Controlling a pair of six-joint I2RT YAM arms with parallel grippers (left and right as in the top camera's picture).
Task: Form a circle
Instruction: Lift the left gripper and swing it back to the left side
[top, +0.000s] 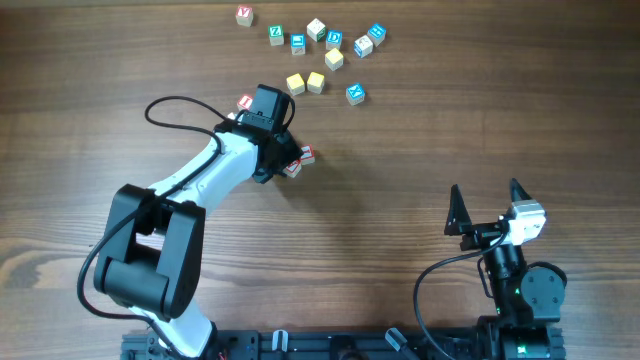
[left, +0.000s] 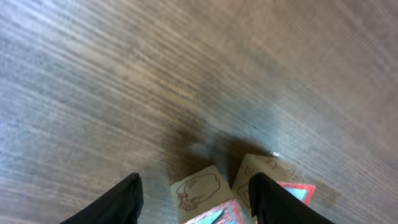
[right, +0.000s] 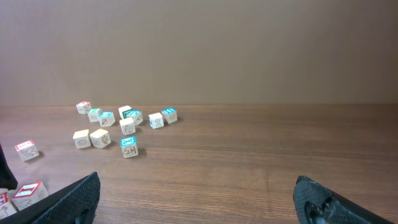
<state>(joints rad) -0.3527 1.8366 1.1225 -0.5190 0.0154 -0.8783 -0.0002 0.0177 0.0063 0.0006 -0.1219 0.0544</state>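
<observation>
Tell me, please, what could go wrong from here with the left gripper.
The left gripper straddles one cube, but one finger stands right by a neighbouring cube; closing could shove that one out of place. In the overhead view the left arm covers whatever lies beside the red-lettered cube, so cubes there may go unnoticed.

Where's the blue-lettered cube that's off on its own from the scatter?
Overhead view, upper middle: the blue-lettered cube sits just right of the two plain yellow cubes, below the main cluster.
</observation>
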